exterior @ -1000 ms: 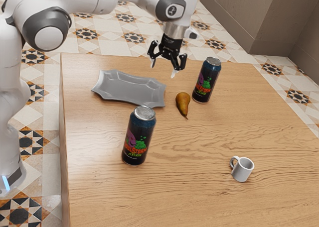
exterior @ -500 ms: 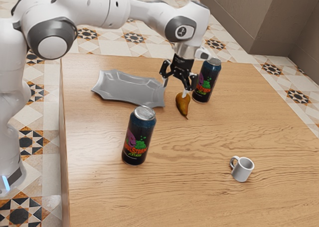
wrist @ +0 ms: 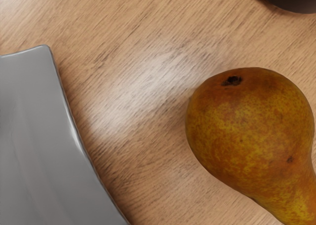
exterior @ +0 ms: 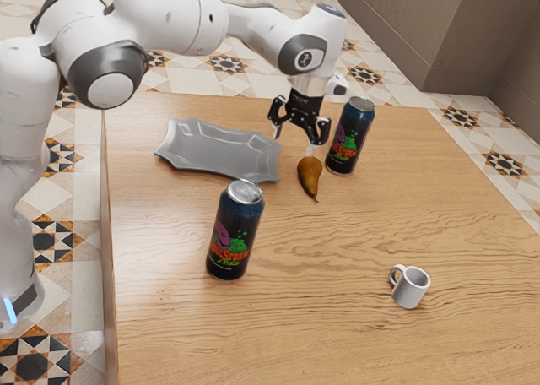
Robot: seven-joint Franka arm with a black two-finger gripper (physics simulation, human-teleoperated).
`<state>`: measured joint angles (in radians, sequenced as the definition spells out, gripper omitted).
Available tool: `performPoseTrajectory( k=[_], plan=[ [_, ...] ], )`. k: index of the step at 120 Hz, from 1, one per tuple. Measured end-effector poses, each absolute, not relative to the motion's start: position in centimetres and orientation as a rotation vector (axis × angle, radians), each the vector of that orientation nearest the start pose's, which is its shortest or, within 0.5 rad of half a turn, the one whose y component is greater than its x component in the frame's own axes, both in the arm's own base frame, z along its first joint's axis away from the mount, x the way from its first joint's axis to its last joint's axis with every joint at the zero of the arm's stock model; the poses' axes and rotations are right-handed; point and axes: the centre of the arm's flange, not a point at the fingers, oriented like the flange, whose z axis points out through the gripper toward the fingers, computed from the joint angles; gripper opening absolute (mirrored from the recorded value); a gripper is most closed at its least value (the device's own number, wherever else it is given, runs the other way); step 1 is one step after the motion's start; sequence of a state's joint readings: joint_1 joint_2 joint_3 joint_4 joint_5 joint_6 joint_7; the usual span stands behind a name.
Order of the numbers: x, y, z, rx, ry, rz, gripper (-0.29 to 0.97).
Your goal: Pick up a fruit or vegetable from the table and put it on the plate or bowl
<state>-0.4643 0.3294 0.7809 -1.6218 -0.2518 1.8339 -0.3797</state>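
Slightly higher than a second ago, the gripper hovers, jaws spread, just above the pear, which lies untouched on the table beside the grey plate; grasping and placing remain.

the white arm rises from its base column at the exterior view's left edge, bends at a large grey-capped shoulder joint, and stretches across the upper part of the view toward the exterior view's right. its last links fold downward at a grey-capped wrist joint, so the hand points nearly straight down. below that joint hangs the black gripper, held low and roughly vertical with a slight tilt. its two fingers stand spread apart, one toward the exterior view's left and one toward its right, with a clear gap between them.
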Motion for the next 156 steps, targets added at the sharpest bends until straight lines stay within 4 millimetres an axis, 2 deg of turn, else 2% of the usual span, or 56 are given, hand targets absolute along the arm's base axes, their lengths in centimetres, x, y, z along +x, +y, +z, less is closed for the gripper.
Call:
performPoseTrajectory(
  k=[10,45,67,82,112,133,156],
  plan=[
    [62.5,12.9,46.4,-2.926,-1.14,0.041,0.68],
    [63.0,13.4,44.7,-2.908,-1.161,0.05,0.68],
    [64.4,12.3,48.9,-2.946,-1.141,-0.085,0.68],
    [64.9,11.4,49.3,-2.976,-1.139,-0.101,0.68],
    [65.9,10.0,46.7,-2.984,-1.13,-0.055,0.68],
    [66.3,10.1,45.4,-2.97,-1.134,-0.045,0.68],
    [66.5,11.2,43.8,-2.945,-1.157,-0.027,0.68]
  ],
)
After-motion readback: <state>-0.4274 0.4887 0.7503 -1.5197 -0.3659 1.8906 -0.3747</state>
